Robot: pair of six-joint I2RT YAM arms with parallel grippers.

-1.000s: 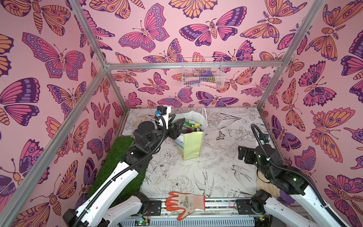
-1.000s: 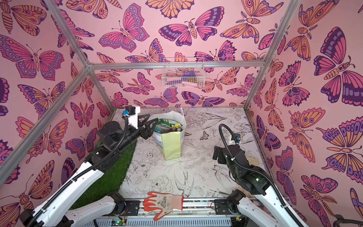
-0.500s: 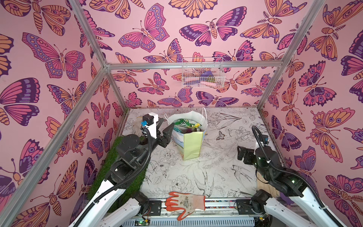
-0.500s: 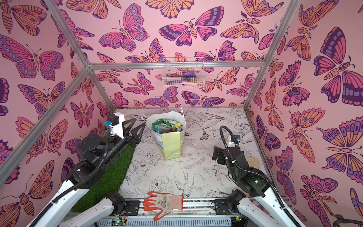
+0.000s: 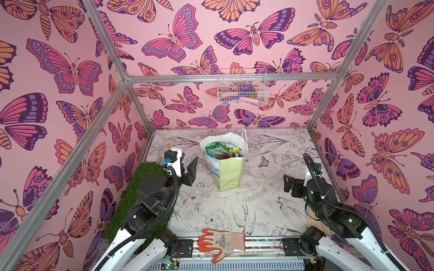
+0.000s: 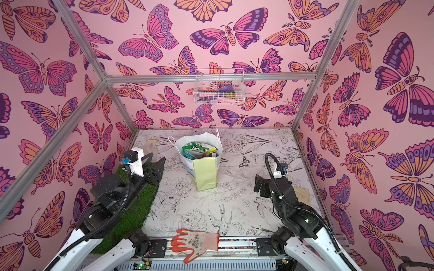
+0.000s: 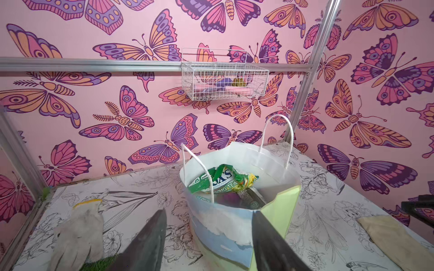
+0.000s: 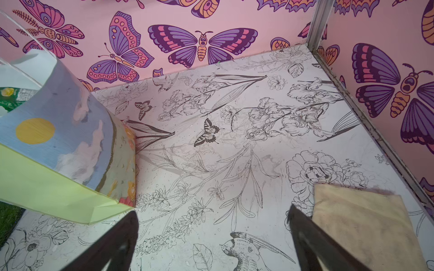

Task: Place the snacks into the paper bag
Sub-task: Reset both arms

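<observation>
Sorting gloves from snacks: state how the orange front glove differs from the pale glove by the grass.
The orange glove has orange-coated fingers; the pale glove is plain off-white with a yellow cuff. The orange glove lies across the front rail; the pale glove lies on the table, far left. Both lie flat, outside the paper bag.

The paper bag (image 5: 229,173) looks matt; the snacks (image 7: 223,181), glossy plastic film; the wire basket (image 5: 242,92), white-coated metal; the work glove (image 5: 222,241), knit cloth with rubbery fingers.

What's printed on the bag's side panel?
Blue sky, white clouds, yellow sun; bag shows best in right wrist view.
</observation>
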